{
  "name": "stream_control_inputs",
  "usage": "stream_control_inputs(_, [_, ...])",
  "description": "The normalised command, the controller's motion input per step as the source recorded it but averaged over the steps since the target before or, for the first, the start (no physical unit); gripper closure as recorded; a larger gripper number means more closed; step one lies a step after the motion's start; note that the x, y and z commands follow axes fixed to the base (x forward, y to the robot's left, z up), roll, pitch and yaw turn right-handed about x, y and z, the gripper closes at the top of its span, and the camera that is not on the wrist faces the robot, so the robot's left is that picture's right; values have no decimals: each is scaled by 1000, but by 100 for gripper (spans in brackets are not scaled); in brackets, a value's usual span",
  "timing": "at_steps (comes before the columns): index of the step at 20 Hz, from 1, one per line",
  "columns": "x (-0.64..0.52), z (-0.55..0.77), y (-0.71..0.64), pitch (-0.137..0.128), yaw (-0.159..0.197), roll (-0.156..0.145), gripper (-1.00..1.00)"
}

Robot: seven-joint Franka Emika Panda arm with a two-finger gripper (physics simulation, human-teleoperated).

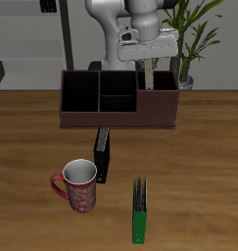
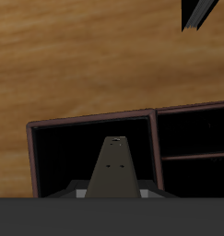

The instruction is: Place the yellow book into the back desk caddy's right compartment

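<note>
Wooden tabletop fills the exterior view, with a potted plant seen behind its far edge. The back desk caddy is set far back on the table, a long dark brown box with open top. One end of it is taken up by the right compartment, the tallest section; the middle is split into smaller sections, and another section lies at the other end. Above the right compartment the gripper is held, and the yellow book is seen upright between its fingers, the lower edge already below the caddy's rim. Bare room is left inside the compartment on both sides of the book. In front of the caddy a black book stands on edge, just beside its front wall. A red patterned mug stands nearer the table's front edge, close to the black book but apart from it. A green book stands on edge nearest the front edge, well apart from the caddy.

From the wrist view, the yellow book is seen edge-on, tapering away from the camera into the dark hollow of the right compartment. The compartment's walls are clear of the book on each side. The jaws are closed on the book. A black corner, probably the black book, is glimpsed on the wood beyond the caddy.
</note>
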Motion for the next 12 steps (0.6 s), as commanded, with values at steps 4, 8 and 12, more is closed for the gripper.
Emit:
stream_control_inputs(4, [125,-245,-24,37,18,-25,100])
stream_control_inputs(8, [158,-363,26,55,31,-32,100])
stream_control_inputs(12, [70,-231,-46,42,2,-11,100])
